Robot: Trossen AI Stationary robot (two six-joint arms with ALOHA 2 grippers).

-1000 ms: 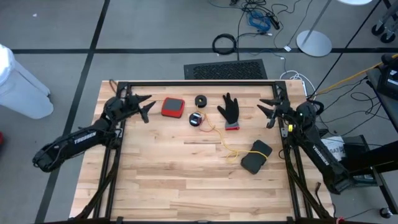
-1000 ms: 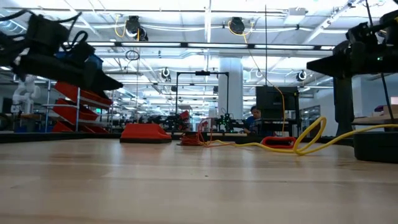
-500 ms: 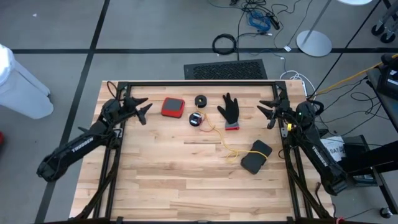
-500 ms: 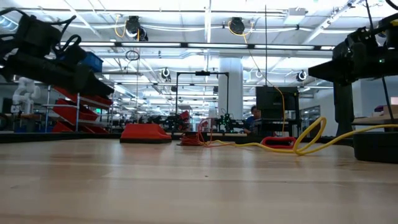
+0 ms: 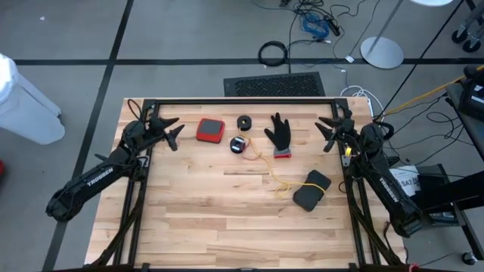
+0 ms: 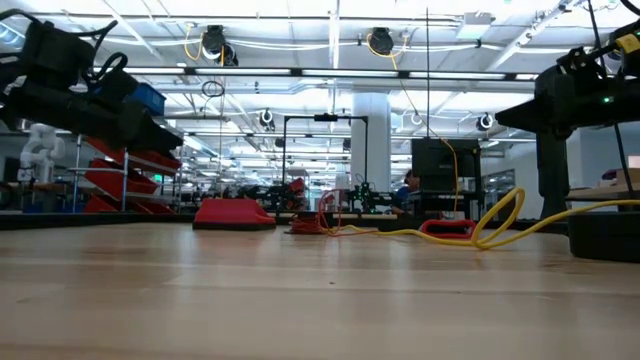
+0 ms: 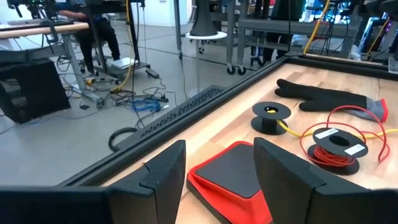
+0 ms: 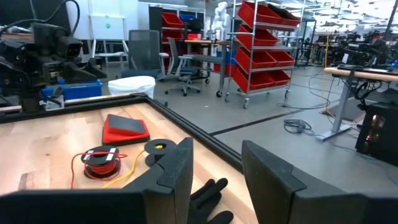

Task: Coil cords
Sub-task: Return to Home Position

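A small black reel [image 5: 244, 122] with a yellow cord [image 5: 266, 168] lies near the table's far edge; it also shows in the left wrist view [image 7: 270, 116]. A second reel wound with red-orange cord [image 5: 237, 144] lies just nearer, also in the left wrist view [image 7: 334, 147]. The yellow cord trails loosely toward the near right. My left gripper [image 5: 178, 130] is open and empty at the far left, above the table. My right gripper [image 5: 324, 130] is open and empty at the far right, above the table.
A red pad [image 5: 210, 130] lies left of the reels. A black glove [image 5: 280, 134] with a red cuff lies right of them. A black pouch [image 5: 311, 190] sits at the middle right. A black frame [image 5: 242, 100] rims the table. The near half is bare wood.
My left arm has swung back toward the table's left edge, its gripper drawing slightly left. My right gripper has shifted a little toward the far edge. The cords and reels lie as before.
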